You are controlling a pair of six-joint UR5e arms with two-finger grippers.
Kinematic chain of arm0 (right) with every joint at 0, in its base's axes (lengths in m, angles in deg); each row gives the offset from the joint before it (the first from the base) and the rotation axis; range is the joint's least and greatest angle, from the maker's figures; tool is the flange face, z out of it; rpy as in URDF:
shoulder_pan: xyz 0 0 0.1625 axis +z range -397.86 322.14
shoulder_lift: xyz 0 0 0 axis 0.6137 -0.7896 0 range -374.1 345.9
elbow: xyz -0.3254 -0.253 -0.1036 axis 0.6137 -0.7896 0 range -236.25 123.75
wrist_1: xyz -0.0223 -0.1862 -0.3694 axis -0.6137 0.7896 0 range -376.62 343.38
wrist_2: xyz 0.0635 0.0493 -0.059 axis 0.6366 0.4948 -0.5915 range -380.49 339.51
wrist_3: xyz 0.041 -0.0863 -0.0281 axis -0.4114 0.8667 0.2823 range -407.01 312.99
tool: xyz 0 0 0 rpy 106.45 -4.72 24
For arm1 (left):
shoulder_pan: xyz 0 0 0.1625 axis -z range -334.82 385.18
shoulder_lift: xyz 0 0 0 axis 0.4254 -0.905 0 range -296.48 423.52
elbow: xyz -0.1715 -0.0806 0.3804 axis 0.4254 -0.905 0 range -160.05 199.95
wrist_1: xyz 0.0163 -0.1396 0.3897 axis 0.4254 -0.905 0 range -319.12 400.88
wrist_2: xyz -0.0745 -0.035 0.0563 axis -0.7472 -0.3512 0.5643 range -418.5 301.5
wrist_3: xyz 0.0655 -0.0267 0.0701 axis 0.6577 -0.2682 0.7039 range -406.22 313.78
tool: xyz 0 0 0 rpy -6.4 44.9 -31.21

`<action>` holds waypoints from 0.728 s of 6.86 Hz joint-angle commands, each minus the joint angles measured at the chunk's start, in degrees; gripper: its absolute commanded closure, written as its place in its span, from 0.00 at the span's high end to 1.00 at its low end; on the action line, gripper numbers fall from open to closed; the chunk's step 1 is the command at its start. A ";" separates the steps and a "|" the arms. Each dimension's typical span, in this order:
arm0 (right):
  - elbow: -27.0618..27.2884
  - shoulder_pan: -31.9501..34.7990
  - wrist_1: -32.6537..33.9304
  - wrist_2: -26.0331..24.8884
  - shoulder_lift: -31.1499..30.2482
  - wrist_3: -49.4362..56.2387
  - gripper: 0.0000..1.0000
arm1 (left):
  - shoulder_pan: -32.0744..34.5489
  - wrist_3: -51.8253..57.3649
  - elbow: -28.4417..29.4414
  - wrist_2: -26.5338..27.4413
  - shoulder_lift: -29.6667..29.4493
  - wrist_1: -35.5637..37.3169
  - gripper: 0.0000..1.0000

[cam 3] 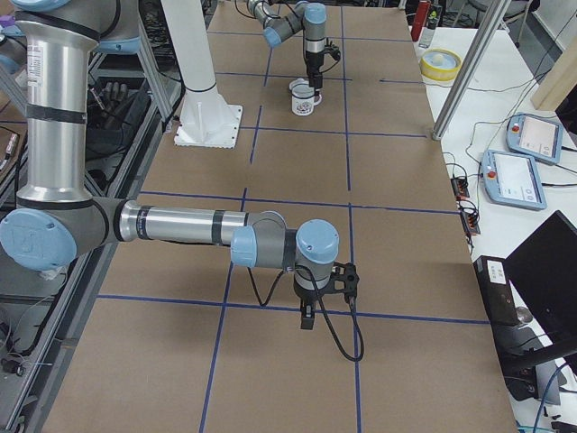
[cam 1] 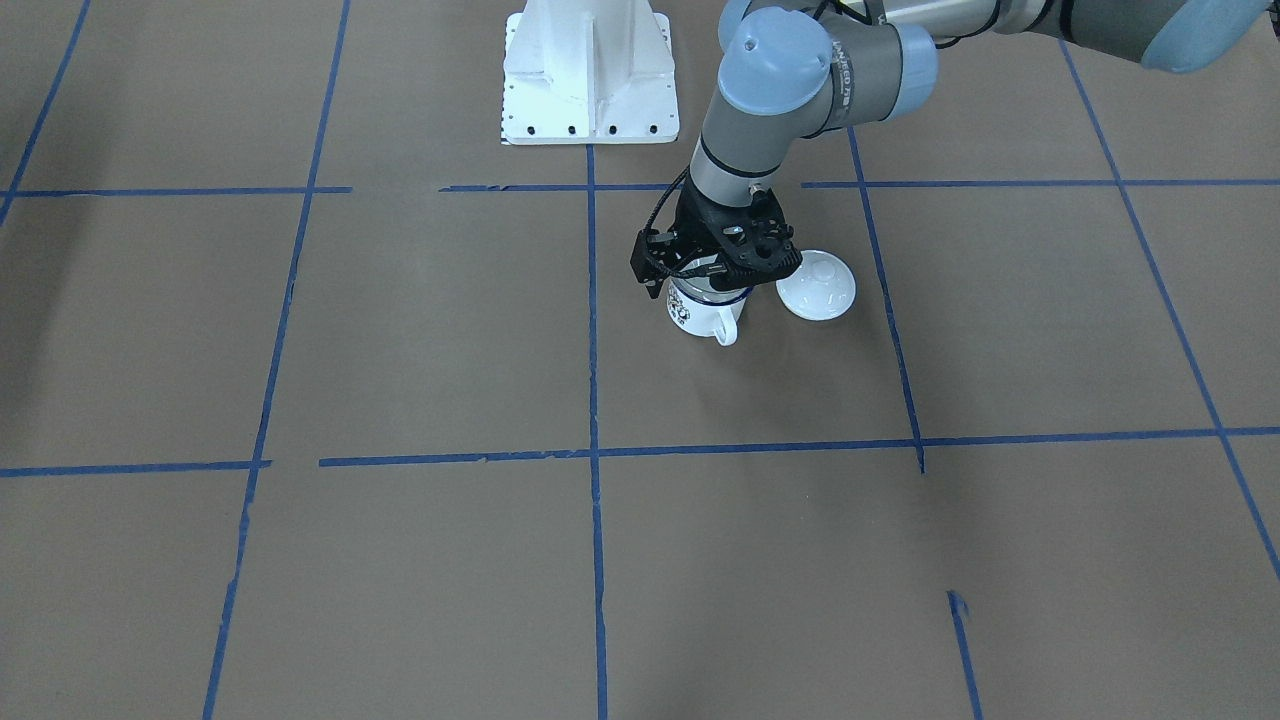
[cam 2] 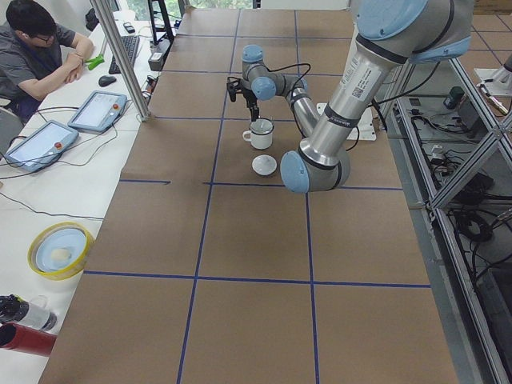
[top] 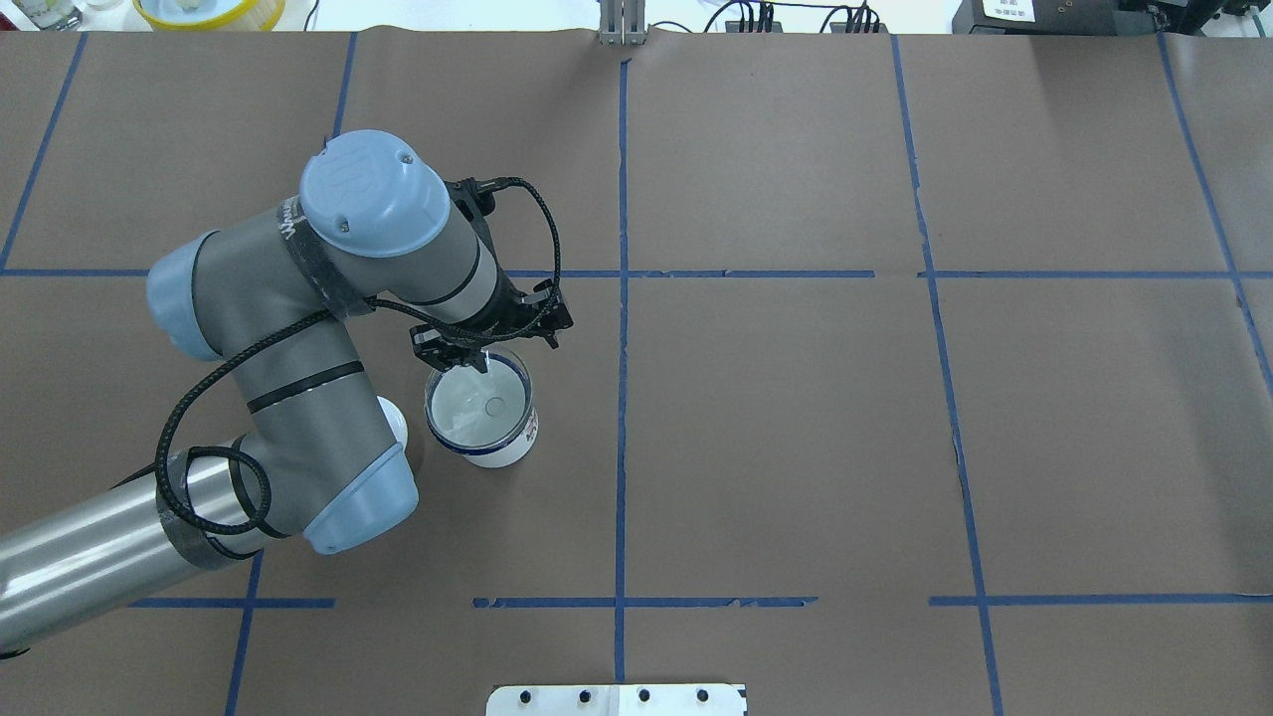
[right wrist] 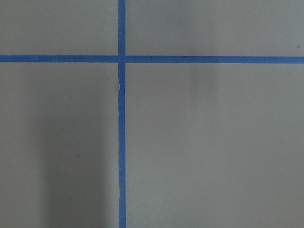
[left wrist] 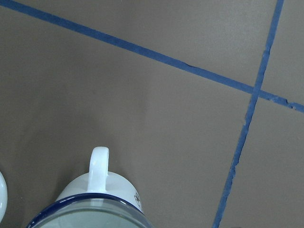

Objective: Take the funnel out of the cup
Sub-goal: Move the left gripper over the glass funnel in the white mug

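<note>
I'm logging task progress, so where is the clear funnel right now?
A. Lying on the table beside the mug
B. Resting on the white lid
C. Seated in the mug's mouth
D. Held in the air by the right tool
C: in the overhead view the funnel sits inside the blue rim of the cup, with its clear cone filling the opening.

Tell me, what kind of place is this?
Most likely a robot lab: a big robot arm works over a table gridded with blue tape, and a man sits beside it with control tablets.
</note>
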 commanded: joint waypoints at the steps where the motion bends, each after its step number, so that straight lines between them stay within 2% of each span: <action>1: 0.00 0.00 0.00 0.00 0.00 0.00 1.00 | -0.13 0.06 -0.57 -0.16 -0.03 0.14 0.07; 2: 0.00 0.00 0.00 0.00 0.00 0.00 1.00 | -0.13 0.06 -0.66 -0.16 -0.03 0.23 0.00; 5: 0.00 0.00 0.00 0.00 0.00 0.00 1.00 | -0.13 -0.03 -1.71 -0.16 0.41 0.67 0.00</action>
